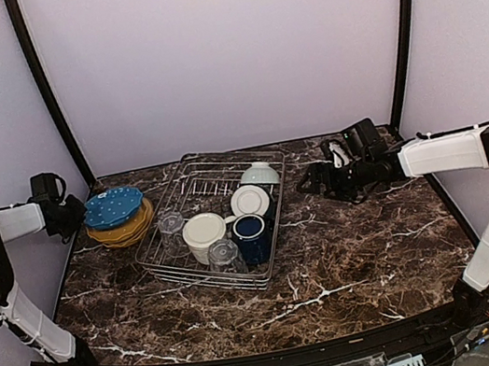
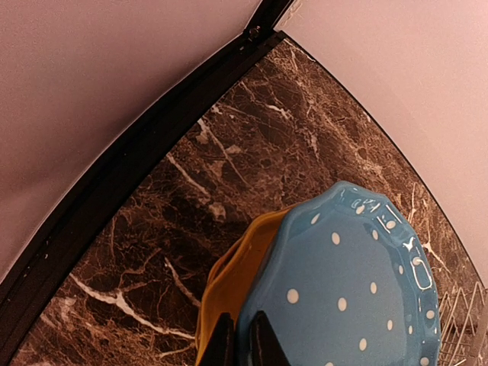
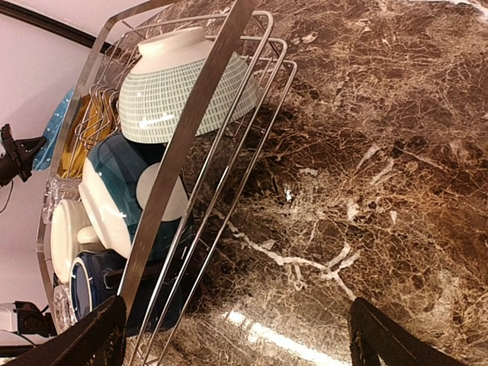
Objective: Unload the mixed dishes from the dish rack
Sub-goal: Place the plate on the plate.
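Left gripper (image 2: 242,343) is pinched on the rim of the blue plate (image 2: 343,290), with a sliver of blue showing between the fingertips, and the plate sits on the yellow plates (image 2: 229,282) at the table's (image 1: 353,259) far-left corner, just beside the rack (image 1: 195,277). As I read it, the step in hand is setting this plate down. To do it well I want it lying flat and centred on the stack before I let go, then I part the fingers gently and draw straight back along the rim so nothing drags or tips. Right gripper (image 3: 236,320) is spread wide and holds nothing, hanging over the table off the rack's right side, facing the patterned bowl (image 3: 183,91). That bowl looks like its next pick, so I'd take it by the rim, clear of the wires. Now the count: one blue plate out, and a yellow stack under it that I can't count from here. Left in the rack are two bowls, namely the patterned one and a teal bowl (image 3: 114,191). There are also two mugs (image 1: 251,232) and two glasses (image 1: 170,222), one at the near corner.
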Available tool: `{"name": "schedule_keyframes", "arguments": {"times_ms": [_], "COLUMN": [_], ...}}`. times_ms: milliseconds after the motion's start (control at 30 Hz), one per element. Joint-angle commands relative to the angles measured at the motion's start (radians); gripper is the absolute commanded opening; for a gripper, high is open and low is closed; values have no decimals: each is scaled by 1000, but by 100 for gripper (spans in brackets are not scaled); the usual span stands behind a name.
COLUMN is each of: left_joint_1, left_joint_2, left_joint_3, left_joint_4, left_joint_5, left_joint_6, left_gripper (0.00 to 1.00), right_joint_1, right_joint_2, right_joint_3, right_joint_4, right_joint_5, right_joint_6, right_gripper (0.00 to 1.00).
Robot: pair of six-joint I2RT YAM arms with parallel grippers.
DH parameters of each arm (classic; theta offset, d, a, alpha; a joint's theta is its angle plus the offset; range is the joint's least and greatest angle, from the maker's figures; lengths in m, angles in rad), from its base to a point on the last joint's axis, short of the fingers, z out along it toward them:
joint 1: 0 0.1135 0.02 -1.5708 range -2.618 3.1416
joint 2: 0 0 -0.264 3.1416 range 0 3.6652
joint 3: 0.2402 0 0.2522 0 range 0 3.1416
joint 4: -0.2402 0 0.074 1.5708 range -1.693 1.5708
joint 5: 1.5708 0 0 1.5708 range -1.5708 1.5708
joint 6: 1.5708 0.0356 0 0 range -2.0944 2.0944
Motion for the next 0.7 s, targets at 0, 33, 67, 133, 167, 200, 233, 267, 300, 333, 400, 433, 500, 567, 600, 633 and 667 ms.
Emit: {"name": "schedule_keyframes", "arguments": {"times_ms": [0,33,67,133,167,200,233,267,300,333,400,433,500,567,600,633,667], "left_joint_1": [-20,-28,-32,-39,-44,-47,-48,-51,-52,-52,-54,-54,-56,-61,-66,-70,-80], "left_joint_2": [-28,-32,-33,-34,-30,-29,-26,-26,-26,-25,-28,-39,-68,-106,-132,-143,-165], "left_joint_3": [-2,-6,-9,-4,-1,2,2,5,11,14,25,27,27,28,29,31,32], "left_joint_4": [139,140,137,115,91,83,74,63,47,20,-20,-31,-62,-89,-105,-113,-130], "left_joint_5": [-14,-44,-54,-78,-92,-95,-95,-97,-108,-121,-140,-145,-161,-171,-165,-156,-124], "left_joint_6": [34,46,49,56,53,52,50,50,49,47,40,36,33,37,38,43,45], "left_gripper": [2,4,6,9,11,12,14,15,19,25,36,39,52,68,79,84,89], "right_joint_1": [7,7,7,7,7,7,7,6,7,7,8,9,9,10,12,16,19], "right_joint_2": [-12,-11,-9,-4,-4,-4,-4,-2,-1,-1,-8,-13,-18,-18,-19,-21,-23], "right_joint_3": [-16,-17,-16,-11,-13,-16,-17,-15,-11,-8,-13,-19,-25,-20,-21,-22,-21], "right_joint_4": [24,26,25,22,27,34,41,43,38,35,37,40,37,19,17,16,14], "right_joint_5": [1,0,-1,-5,-7,-9,-10,-12,-18,-20,-20,-15,-8,-4,0,7,10], "right_joint_6": [5,5,6,8,10,12,14,15,15,13,11,11,10,5,1,-4,-9], "right_gripper": [99,99,99,99,99,99,99,99,99,99,99,99,99,99,99,99,99]}}
